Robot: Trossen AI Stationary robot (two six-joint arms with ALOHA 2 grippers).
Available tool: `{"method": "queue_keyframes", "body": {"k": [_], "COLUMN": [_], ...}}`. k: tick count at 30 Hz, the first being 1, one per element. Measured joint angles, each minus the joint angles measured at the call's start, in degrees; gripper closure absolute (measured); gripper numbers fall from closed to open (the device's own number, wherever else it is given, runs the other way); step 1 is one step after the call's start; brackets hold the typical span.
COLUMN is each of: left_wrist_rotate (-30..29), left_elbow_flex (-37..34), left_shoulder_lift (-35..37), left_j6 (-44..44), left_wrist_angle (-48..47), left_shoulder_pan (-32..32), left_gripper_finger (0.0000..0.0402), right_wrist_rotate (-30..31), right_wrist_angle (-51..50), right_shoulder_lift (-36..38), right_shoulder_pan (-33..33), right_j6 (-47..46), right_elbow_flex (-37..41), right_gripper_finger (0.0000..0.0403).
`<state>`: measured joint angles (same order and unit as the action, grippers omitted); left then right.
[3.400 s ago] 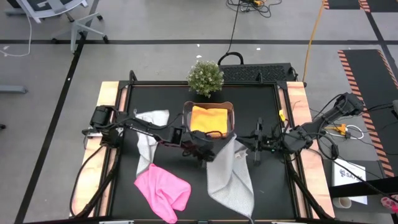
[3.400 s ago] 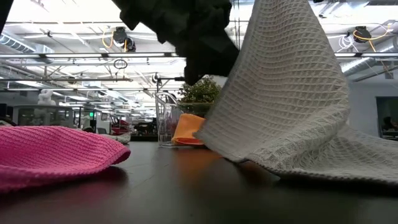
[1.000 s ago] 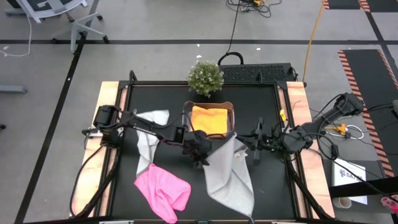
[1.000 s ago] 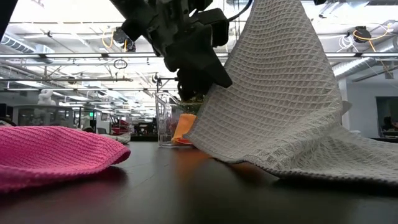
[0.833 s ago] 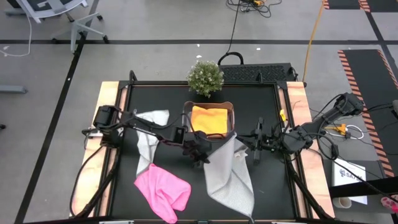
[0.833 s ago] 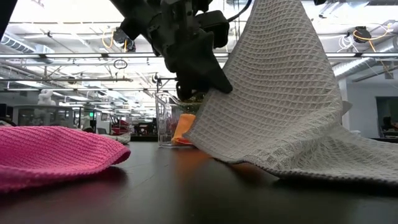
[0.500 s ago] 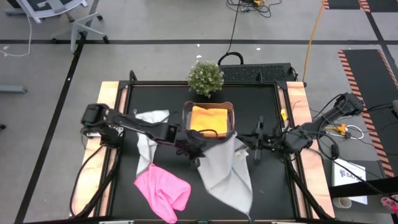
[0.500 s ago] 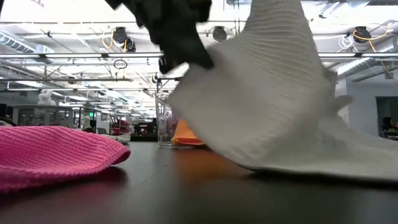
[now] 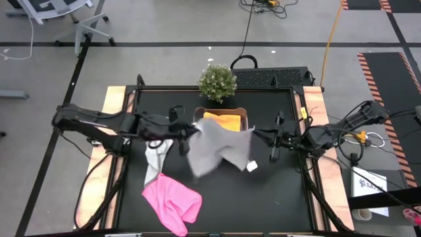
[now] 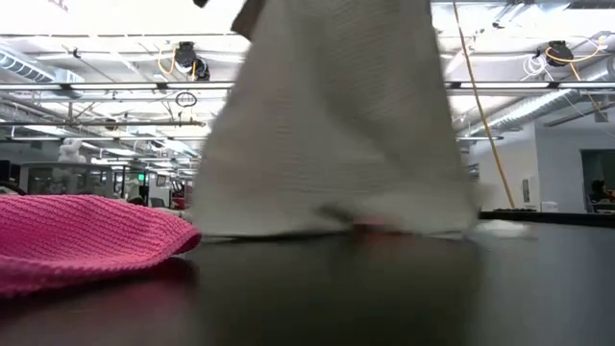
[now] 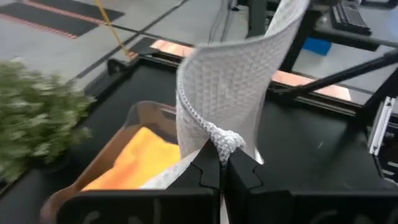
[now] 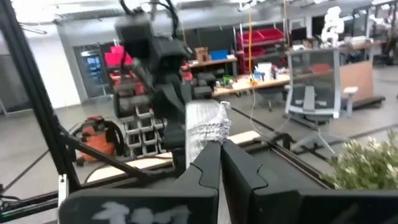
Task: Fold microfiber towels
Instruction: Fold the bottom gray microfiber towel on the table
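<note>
Grey and soft, one towel (image 9: 217,148) hangs in the air above the middle of the tabletop (image 9: 276,197), stretched between both arms. The left gripper (image 9: 192,133) has its fingers clamped on one corner, and the right gripper (image 9: 253,135) has its fingers clamped on the other. To fold it well, I think they should keep it pulled flat, lay it down gently, then bring one edge over. The clear tub (image 9: 227,116) with the orange towel (image 9: 222,120) sits right behind. The pink towel (image 9: 172,201) and another grey towel (image 9: 153,158) lie to the left, so there is not much room there.
</note>
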<state>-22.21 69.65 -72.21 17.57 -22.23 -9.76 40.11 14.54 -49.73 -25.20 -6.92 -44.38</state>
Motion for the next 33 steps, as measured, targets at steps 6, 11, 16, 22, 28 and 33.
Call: {"method": "queue_keyframes", "body": {"k": [6,11,16,22,28,33], "left_wrist_rotate": [-0.34,-0.32,-0.29,1.51,8.09,10.63], "left_elbow_flex": [-0.03,0.88,5.16,11.54,13.46,13.48], "left_shoulder_lift": [2.34,2.3,2.3,2.08,1.0,-0.71], "left_j6": [0.09,-1.94,-5.51,-6.91,-2.22,-0.91], "left_wrist_angle": [-1.89,-2.63,-4.19,-11.29,-14.83,-14.82], "left_shoulder_pan": [-0.17,-0.03,0.76,3.22,6.6,7.74], "left_gripper_finger": [0.0401,0.0401,0.0401,0.0401,0.0401,0.0401], "right_wrist_rotate": [-1.41,-1.27,-1.28,-1.32,-1.63,-3.16], "right_wrist_angle": [-4.42,-12.81,-26.53,-37.38,-43.82,-48.57], "right_shoulder_lift": [2.66,3.36,1.54,-0.31,-0.37,-0.36], "right_shoulder_pan": [1.59,3.23,5.52,9.22,13.43,15.2], "right_j6": [0.84,6.23,6.4,7.09,7.18,5.97], "right_elbow_flex": [-1.35,-9.69,-17.85,-23.1,-25.56,-25.68], "right_gripper_finger": [0.0403,0.0403,0.0403,0.0403,0.0403,0.0403]}}
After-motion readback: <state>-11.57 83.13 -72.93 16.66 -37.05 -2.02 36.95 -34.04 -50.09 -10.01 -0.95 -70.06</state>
